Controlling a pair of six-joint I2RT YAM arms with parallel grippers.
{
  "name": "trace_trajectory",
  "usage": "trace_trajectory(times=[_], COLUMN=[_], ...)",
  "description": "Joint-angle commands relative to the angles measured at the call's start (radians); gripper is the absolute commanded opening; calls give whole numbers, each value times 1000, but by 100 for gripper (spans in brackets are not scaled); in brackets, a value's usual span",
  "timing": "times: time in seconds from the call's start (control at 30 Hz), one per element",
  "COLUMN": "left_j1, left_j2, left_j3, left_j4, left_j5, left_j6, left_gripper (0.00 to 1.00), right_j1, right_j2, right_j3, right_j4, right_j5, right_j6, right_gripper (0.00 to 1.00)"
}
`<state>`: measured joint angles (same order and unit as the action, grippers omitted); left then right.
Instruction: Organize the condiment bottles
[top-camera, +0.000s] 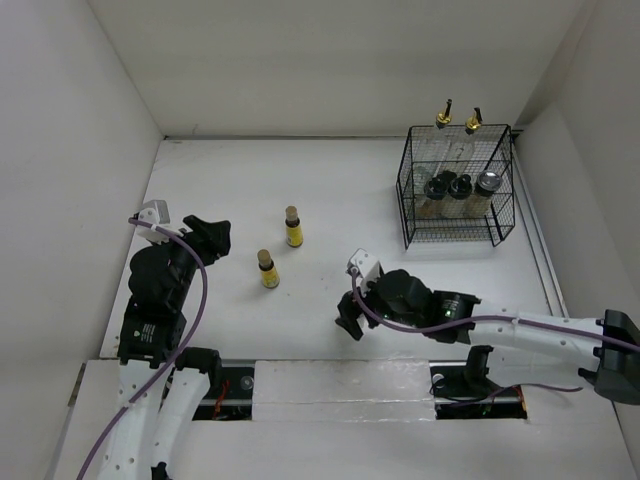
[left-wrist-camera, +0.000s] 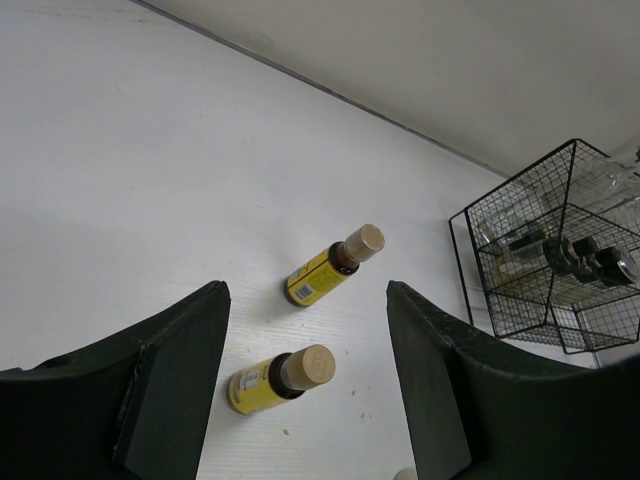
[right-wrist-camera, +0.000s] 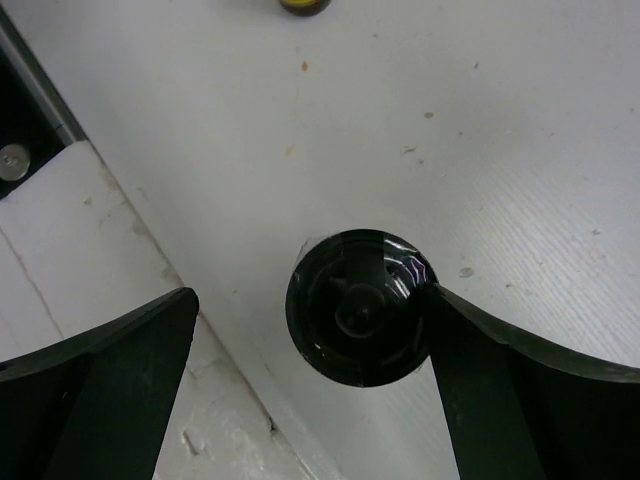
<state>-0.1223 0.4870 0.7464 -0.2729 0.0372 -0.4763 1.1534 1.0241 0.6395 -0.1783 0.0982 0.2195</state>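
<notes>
White bench (top-camera: 330, 190) between pale walls: a round black-lidded jar (right-wrist-camera: 360, 305) stands upright near the front edge, between the spread right jaws, one side touching its lid. Two upright yellow tan-capped bottles (left-wrist-camera: 280, 378) stand just ahead of the spread left jaws.

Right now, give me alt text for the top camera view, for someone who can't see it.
Two upright yellow bottles stand on a white table between two robot arms. A wire basket at back right holds two gold-spouted cruets and three jars. The left gripper faces the bottles; the right gripper sits near the front edge.
</notes>
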Motion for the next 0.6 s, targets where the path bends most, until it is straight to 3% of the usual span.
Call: trace_trajectory(times=[0.0, 0.13, 0.33, 0.57], left_j1=[7, 7, 7, 7], left_j2=[-1, -1, -1, -10], left_j3=[2, 2, 2, 2], left_j4=[40, 40, 40, 40], left_j5=[13, 13, 13, 14], left_j6=[8, 8, 8, 8], left_gripper=[60, 60, 60, 60], right_j1=[5, 14, 83, 83], right_j2=[37, 48, -68, -84], right_j3=[11, 11, 25, 25], right_j4=[6, -4, -27, -47], right_j5=[89, 170, 260, 235], right_j6=[7, 18, 38, 47], right_gripper=[99, 97, 98, 99])
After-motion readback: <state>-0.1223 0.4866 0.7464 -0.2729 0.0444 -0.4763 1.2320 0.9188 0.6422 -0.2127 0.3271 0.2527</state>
